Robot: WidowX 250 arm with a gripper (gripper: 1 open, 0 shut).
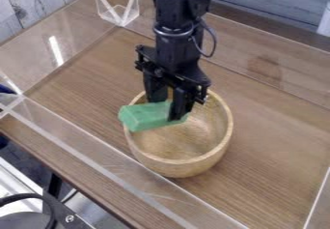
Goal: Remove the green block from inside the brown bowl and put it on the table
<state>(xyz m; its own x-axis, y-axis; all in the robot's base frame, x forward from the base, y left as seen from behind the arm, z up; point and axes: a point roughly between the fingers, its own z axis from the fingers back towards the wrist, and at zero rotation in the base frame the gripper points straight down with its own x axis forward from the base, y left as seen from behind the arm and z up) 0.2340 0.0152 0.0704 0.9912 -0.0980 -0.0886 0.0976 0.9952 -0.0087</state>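
Observation:
The brown bowl (pixel 194 146), round and light wooden, sits on the table (pixel 91 83) near the front centre. The black gripper (pixel 172 111) points straight down into the bowl's left half and is shut on the green block (pixel 143 117). The block is tilted, its left end sticking out over the bowl's left rim, its right end hidden between the fingers.
Low clear acrylic walls (pixel 77 160) edge the tabletop on all sides. A clear acrylic stand (pixel 119 8) is at the back left. A dark cable (pixel 26 214) lies outside the front wall at bottom left.

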